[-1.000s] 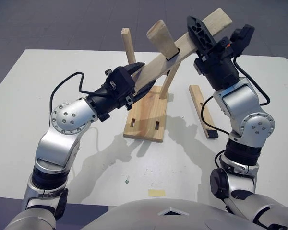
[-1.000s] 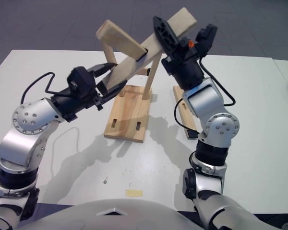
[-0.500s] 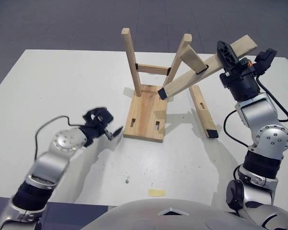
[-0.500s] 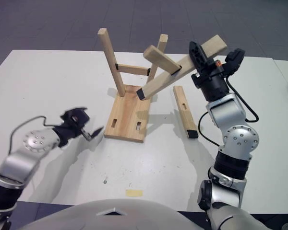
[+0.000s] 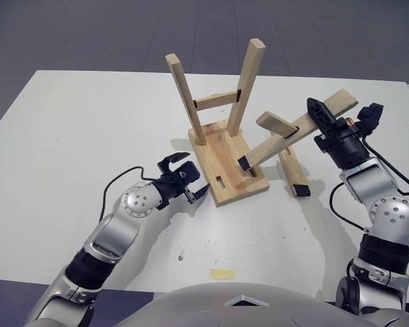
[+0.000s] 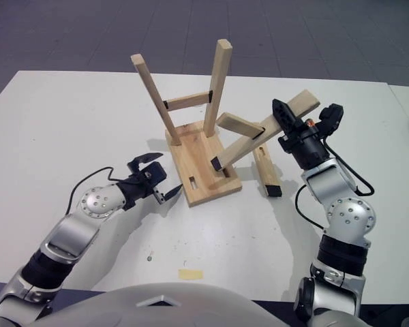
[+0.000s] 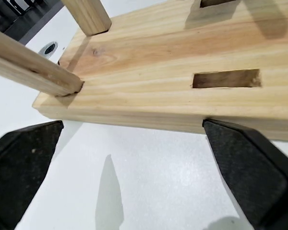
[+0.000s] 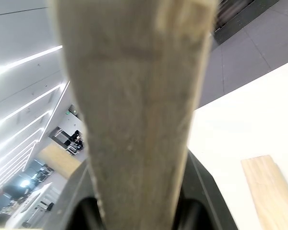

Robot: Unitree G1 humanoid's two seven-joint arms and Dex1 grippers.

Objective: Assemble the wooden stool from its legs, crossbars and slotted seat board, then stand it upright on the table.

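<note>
Since the wood looks hard and light, grab a leg near its end. Head view: the right gripper [image 5: 325, 122] clamps a tilted leg [image 5: 279, 139] over the seat board [image 5: 221, 160] on the surface [image 5: 88, 122]. Left wrist: the left gripper [image 7: 133, 132] is wide apart, empty, beside the board. Right wrist: the leg sits tight.

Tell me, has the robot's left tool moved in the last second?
Yes. The left tool dropped from mid-air above the slotted seat board down to the white table, now open beside the board's left edge.
</note>
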